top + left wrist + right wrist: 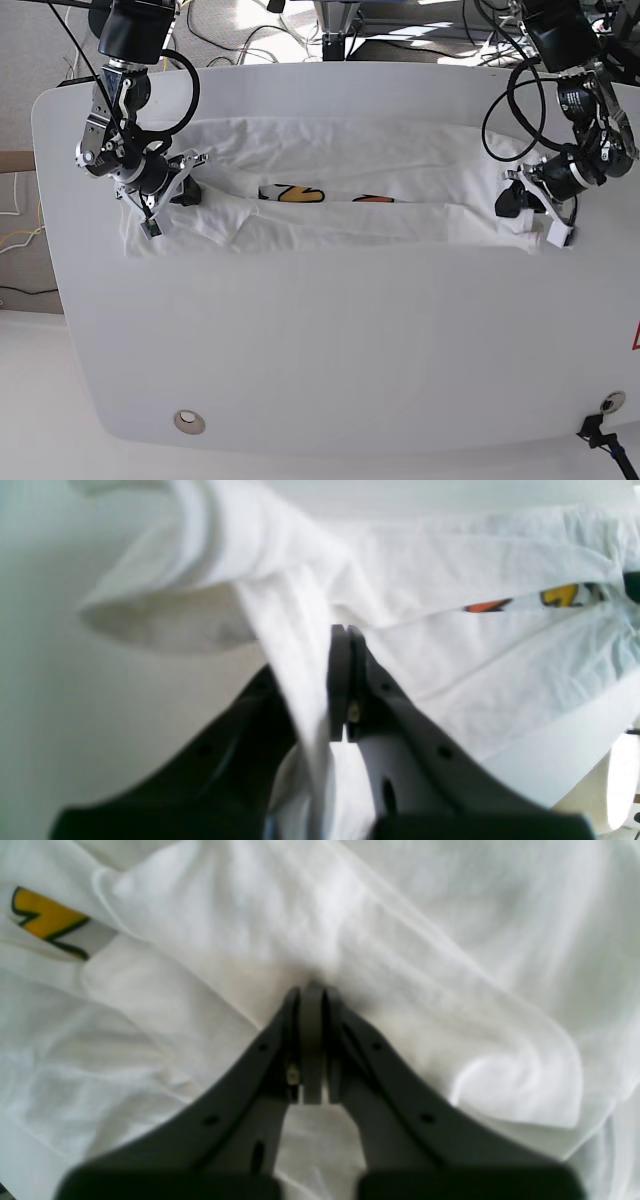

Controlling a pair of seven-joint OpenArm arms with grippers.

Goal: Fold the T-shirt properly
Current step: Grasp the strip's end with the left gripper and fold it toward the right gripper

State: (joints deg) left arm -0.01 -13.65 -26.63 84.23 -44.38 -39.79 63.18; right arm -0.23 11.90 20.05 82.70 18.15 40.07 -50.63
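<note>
In the left wrist view, the T-shirt [450,560] was white and full of folds, with a small strip of orange and yellow print showing at the right. The left gripper [342,680] had its jaws pressed together on a band of the white cloth, which ran down between them and hid part of one jaw. The picture was blurry, so the print could not be read. In the right wrist view, the T-shirt [400,940] filled nearly the whole picture, soft and wrinkled, with a bit of yellow print at the top left. The right gripper [312,1040] had its jaws together, tips pushed into the cloth; whether any cloth was caught between them was hard to see. In the base view, the T-shirt [400,150] lay stretched in a long strip across the far part of the white worktop [330,350], one gripper at each end. Most of the print was hidden in the fold.
</note>
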